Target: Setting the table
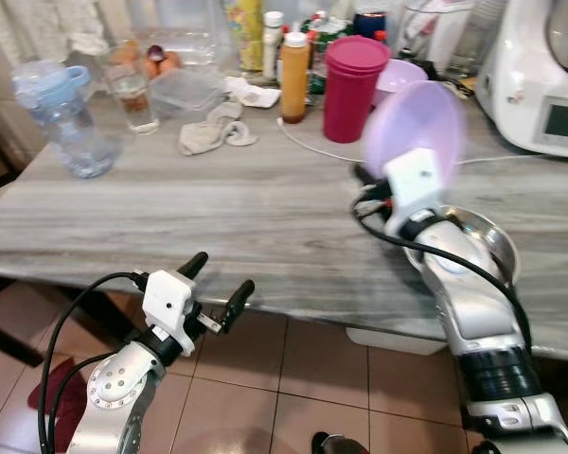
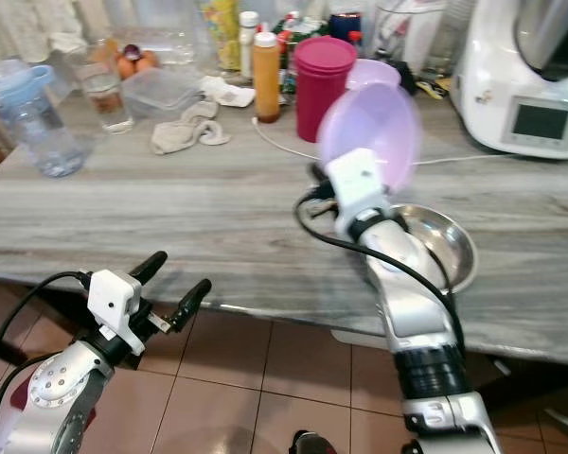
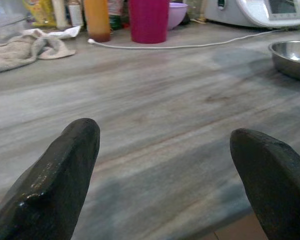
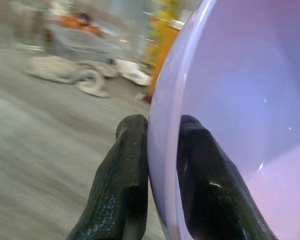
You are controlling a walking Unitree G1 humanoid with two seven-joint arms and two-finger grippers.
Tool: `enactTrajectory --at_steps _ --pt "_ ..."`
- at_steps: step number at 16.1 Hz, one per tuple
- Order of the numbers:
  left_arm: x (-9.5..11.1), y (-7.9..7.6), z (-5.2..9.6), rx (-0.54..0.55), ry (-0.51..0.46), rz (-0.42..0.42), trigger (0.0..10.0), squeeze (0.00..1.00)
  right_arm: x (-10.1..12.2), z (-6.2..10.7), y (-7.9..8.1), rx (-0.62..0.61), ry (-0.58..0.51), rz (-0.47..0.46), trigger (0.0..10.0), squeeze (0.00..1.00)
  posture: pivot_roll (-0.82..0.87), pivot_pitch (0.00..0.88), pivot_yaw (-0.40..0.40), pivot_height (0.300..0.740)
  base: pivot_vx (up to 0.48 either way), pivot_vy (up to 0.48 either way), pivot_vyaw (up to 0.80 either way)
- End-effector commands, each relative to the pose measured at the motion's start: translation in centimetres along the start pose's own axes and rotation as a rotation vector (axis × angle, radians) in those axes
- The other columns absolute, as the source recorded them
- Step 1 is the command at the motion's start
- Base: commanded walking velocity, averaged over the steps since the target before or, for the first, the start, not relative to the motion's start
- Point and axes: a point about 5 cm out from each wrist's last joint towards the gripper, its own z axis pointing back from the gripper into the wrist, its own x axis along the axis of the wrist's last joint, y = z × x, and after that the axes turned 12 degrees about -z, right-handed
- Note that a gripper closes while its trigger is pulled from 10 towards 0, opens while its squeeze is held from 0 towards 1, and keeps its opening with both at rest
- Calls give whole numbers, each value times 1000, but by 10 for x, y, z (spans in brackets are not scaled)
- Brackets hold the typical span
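A lilac plastic bowl point(image 1: 417, 128) is held up on edge above the grey wooden table point(image 1: 218, 218), its hollow facing me. My right gripper point(image 4: 162, 137) is shut on the bowl's rim point(image 4: 162, 165), one finger on each side. Just below and behind my right arm lies a steel bowl point(image 1: 488, 248) near the table's front edge. A second lilac bowl point(image 1: 398, 76) sits behind the magenta cup stack point(image 1: 352, 87). My left gripper point(image 1: 218, 281) is open and empty, low in front of the table's front edge.
At the back stand an orange sauce bottle point(image 1: 293, 78), a clear food box point(image 1: 185, 92), a glass point(image 1: 133, 95), eggs point(image 1: 156, 61) and a crumpled cloth point(image 1: 216, 132). A water bottle point(image 1: 71, 118) stands at the left. A white kitchen machine point(image 1: 540, 80) with its cable point(image 1: 312, 147) fills the right.
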Motion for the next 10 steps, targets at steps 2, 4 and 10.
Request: enactTrajectory --at_steps 2,4,10 --pt "4 -4 3 -34 -10 -25 10000 0 -4 -8 6 92 61 -20 10000 0 -136 162 6 740 0 0 0" --pt "5 -3 4 -30 -11 -33 10000 0 -8 -9 8 116 111 -7 10000 0 -132 161 3 740 0 0 0" --pt "5 -3 3 -28 -13 -26 10000 0 -18 -5 12 146 250 44 10000 0 -145 157 12 740 0 0 0"
